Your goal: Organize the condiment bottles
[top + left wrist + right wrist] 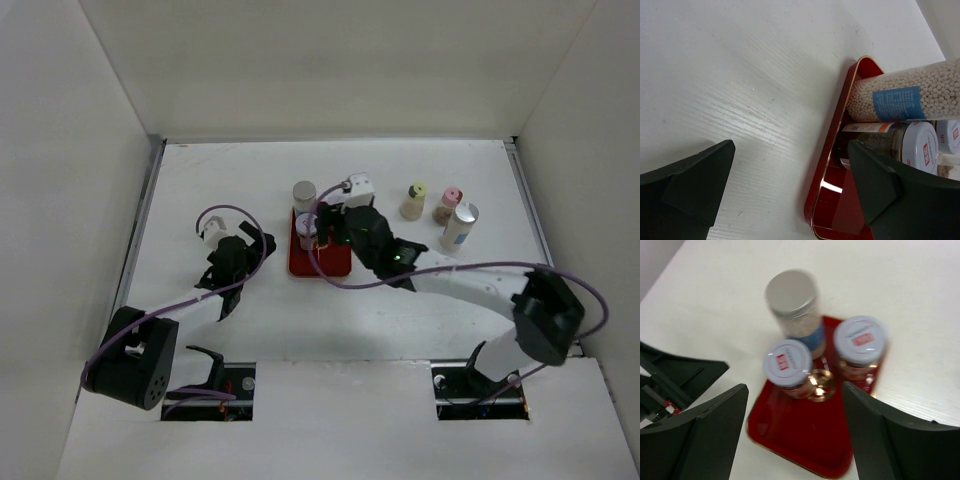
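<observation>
A dark-red tray (pixel 335 262) holds a tall white bottle with a silver cap (pixel 304 192) and two short white-capped jars (pixel 306 222). The right wrist view shows the tall bottle (pixel 792 295), two white-capped jars (pixel 788 364) (pixel 860 340) and the tray (pixel 805 445). A yellow-capped bottle (pixel 415 200), a pink-capped bottle (pixel 449 205) and a second tall silver-capped bottle (pixel 461 225) stand on the table to the right. My right gripper (pixel 794 407) hovers open and empty over the tray. My left gripper (pixel 790 150) is open and empty at the tray's left rim (pixel 832 150).
White walls enclose the table on three sides. My left gripper's black fingers (pixel 680 375) show at the left of the right wrist view, close to the tray. My right arm (pixel 450 280) stretches across the table's right half.
</observation>
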`<state>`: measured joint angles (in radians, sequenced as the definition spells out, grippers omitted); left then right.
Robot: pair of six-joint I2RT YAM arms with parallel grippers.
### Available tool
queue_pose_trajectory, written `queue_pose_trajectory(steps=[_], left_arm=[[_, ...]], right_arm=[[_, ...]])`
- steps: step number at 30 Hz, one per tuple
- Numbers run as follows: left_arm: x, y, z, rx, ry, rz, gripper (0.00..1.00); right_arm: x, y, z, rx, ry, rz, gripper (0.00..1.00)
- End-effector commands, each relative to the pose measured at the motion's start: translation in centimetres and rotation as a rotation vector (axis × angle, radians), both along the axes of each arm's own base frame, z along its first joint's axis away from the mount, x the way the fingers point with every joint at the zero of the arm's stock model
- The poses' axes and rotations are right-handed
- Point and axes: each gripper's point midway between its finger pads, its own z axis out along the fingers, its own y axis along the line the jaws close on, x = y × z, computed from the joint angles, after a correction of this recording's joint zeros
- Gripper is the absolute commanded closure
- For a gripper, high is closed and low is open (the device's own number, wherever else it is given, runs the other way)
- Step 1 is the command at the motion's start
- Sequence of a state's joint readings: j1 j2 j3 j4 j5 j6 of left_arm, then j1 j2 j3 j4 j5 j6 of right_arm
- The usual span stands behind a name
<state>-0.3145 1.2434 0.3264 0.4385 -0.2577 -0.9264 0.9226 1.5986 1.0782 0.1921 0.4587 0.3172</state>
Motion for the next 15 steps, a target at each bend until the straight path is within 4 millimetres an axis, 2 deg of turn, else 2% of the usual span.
queue_pose_trajectory(steps=[1, 5, 8, 10, 12, 14, 15], left_arm=[[0.5, -0.4, 1.8, -0.031, -0.068, -0.003, 0.00], [0.6, -0.8, 1.5, -0.032, -0.059, -0.013, 0.00], [0.6, -1.0, 1.7, -0.031, -0.064, -0.013, 0.00], [0.7, -1.2, 1.4, -0.030, -0.056, -0.020, 0.00], [0.6, -1.4, 1.5, -0.035, -0.058, -0.028, 0.00], [0.6, -1.3, 1.7, -0.034, -0.067, -0.023, 0.00], [0.6, -1.3, 1.7, -0.032, -0.066, -0.020, 0.00]], right_arm=[[1.2, -8.2, 3.4, 0.023, -0.093, -0.233, 0.18], [1.7, -21.8, 4.6, -0.023, -0.141, -0.630, 0.05], [0.8, -29.5, 5.2, -0.058, -0.154, -0.856, 0.00], [0.2, -32.9, 5.5, -0.057, -0.158, -0.956, 0.00], [0.5, -35.3, 5.2, -0.076, -0.140, -0.997, 0.00], [1.4, -35.7, 4.2, -0.078, -0.092, -0.962, 0.00], [1.9, -35.2, 3.7, -0.067, -0.072, -0.926, 0.00]])
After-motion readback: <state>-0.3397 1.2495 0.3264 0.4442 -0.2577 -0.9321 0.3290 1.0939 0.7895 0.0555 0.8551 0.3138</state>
